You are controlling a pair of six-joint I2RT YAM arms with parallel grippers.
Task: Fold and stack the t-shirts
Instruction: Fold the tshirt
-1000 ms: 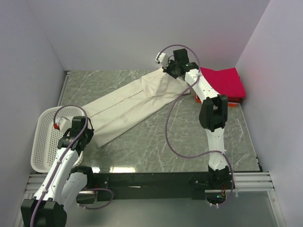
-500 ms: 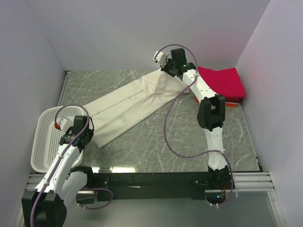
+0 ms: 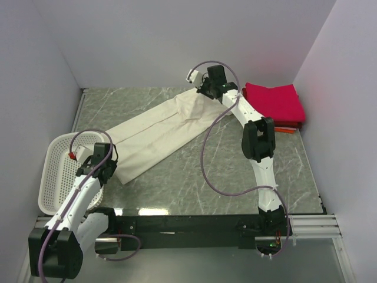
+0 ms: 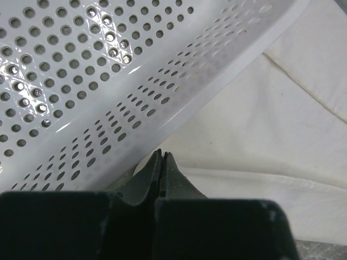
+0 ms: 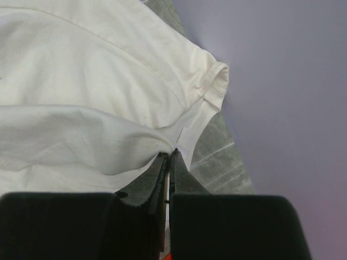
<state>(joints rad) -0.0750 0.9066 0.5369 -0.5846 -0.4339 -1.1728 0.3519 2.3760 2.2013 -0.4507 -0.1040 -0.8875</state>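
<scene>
Right pincer [image 3: 203,88], clamped on the cream t-shirt's [image 3: 159,130] far end, has drifted left at upper centre. Left pincer [image 3: 109,172] stays shut on the hem at lower left, so the shirt looks stretched for folding.

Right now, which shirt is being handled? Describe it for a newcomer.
On the marble tabletop, follow the diagonal from the white perforated basket at near left toward the far wall. The cream-white t-shirt lies stretched along it, its far end pinched by the right gripper. Unlike the folded crimson-pink shirt at far right, it is pale and spread out.
</scene>
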